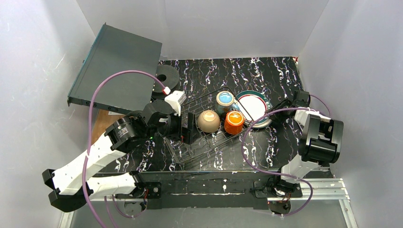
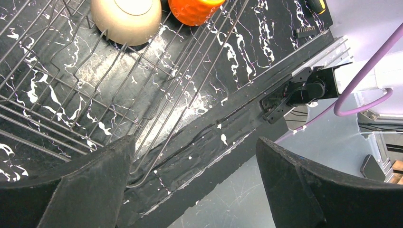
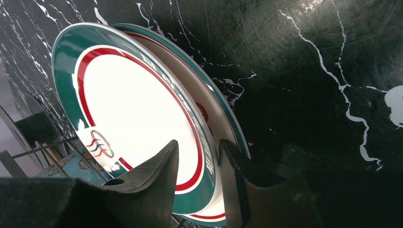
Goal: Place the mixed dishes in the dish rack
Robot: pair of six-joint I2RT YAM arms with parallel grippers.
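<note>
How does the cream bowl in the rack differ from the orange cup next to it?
The cream bowl is wider than the orange cup. The bowl's surface is smooth and plain; the cup's is dimpled. The bowl sits upside down; the cup's pose is unclear. Both sit side by side in the dish rack.

The black table [image 1: 275,76] held a wire dish rack [image 1: 204,143], two plates [image 1: 254,107] beside it, and a black disc [image 1: 167,76].

rack [image 1: 199,142]: bowl [image 1: 208,121], org cup [image 1: 234,122], blu mug [image 1: 225,100] inside | 2 plates [image 1: 254,107] stacked, R end
</note>
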